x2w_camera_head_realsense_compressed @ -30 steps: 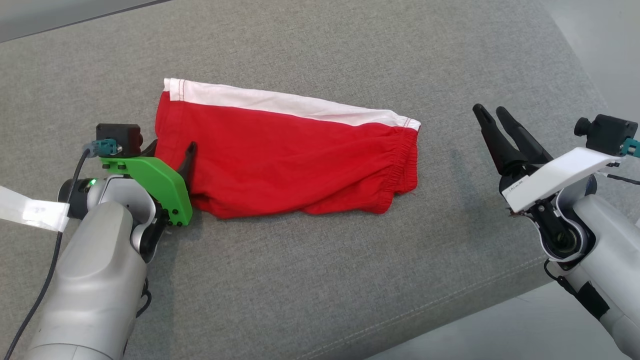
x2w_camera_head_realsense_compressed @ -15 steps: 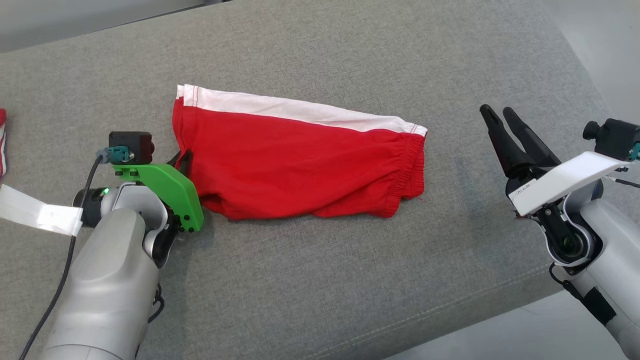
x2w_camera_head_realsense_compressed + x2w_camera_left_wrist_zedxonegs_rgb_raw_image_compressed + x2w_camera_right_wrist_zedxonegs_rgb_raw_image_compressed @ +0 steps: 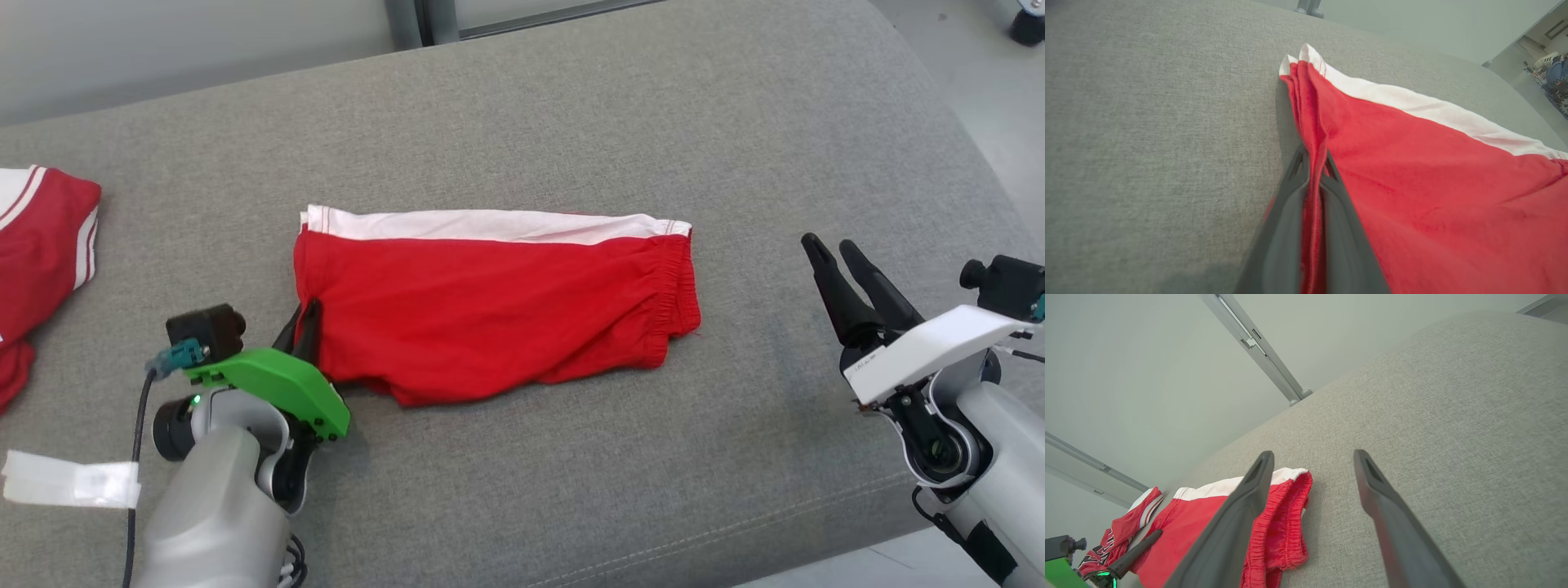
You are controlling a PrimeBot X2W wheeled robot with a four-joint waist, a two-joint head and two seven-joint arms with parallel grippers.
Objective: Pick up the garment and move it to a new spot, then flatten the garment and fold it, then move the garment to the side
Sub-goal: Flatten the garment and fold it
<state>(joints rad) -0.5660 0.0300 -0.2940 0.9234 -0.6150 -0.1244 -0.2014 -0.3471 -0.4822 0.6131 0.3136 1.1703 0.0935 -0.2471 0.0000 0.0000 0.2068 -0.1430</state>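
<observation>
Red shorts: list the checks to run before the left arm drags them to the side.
1. Left gripper shut on the shorts at their left edge: ok.
2. Grip catches every folded layer: cannot tell; fabric bunches between the fingers.
3. Shorts lying folded and flat on the cushion: ok, though the near edge is a little uneven.
4. Right gripper open and apart from the shorts: ok.
5. Gap between the shorts and the second garment at the far left: ok; grey cushion shows between them.
</observation>
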